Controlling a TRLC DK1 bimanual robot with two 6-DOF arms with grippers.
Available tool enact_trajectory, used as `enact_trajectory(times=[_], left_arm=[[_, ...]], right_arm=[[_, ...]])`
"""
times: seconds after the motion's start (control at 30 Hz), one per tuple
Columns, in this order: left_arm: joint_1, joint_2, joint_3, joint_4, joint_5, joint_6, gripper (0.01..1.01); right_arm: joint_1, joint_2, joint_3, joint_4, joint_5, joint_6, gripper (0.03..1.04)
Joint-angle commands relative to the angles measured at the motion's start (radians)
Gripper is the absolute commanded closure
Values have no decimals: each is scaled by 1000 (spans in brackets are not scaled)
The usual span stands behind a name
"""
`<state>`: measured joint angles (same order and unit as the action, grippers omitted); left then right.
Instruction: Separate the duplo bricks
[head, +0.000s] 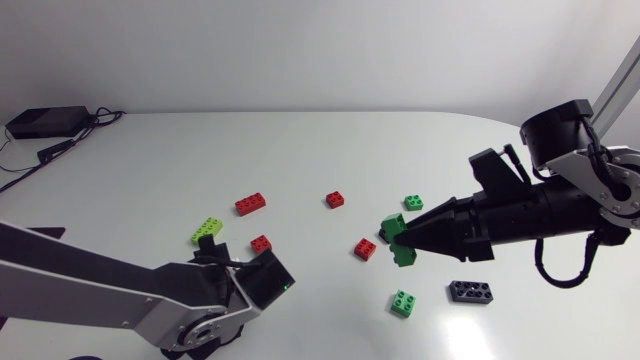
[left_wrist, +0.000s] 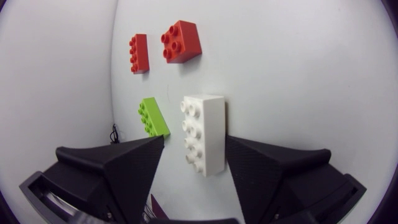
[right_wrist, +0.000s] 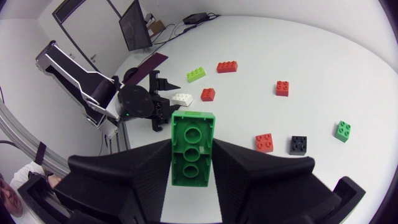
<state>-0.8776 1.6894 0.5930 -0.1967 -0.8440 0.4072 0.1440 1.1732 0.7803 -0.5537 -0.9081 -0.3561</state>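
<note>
My right gripper (head: 405, 241) is shut on a green brick (right_wrist: 193, 149), held above the table; in the head view the green brick (head: 394, 226) shows on both sides of the black fingertips. My left gripper (left_wrist: 194, 142) stands open over a white brick (left_wrist: 204, 134) that lies on the table between its fingers (left_wrist: 118, 165). A narrow gap shows on one side of it. In the head view the left gripper (head: 215, 252) hides the white brick. The right wrist view shows the white brick (right_wrist: 182, 98) under the left gripper (right_wrist: 155, 107).
Loose bricks lie around: a lime one (head: 207, 229), a long red one (head: 250, 203), red squares (head: 335, 199) (head: 261, 243) (head: 365, 249), a black one (head: 385, 238), green squares (head: 413, 202) (head: 403, 303), a dark grey long one (head: 470, 291).
</note>
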Motion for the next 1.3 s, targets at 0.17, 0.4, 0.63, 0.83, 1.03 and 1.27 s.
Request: enact_trajectory(times=[0.17, 0.4, 0.63, 0.83, 1.03, 1.27], left_arm=[[83, -249, 169, -245, 243, 27, 52], [381, -347, 422, -418, 1039, 65, 52], [559, -214, 508, -441, 1680, 93, 56], [552, -114, 527, -461, 1907, 182, 62], [497, -36, 576, -464, 2008, 197, 70], [408, 29, 680, -503, 2088, 196, 72]], right_arm=[[5, -10, -15, 3, 2, 16, 702], [29, 3, 2, 9, -17, 45, 702], [34, 28, 5, 94, -132, 174, 702], [22, 69, 16, 182, -242, 270, 702], [16, 137, 60, 219, -279, 292, 702], [-1, 169, 105, 219, -331, 293, 702]])
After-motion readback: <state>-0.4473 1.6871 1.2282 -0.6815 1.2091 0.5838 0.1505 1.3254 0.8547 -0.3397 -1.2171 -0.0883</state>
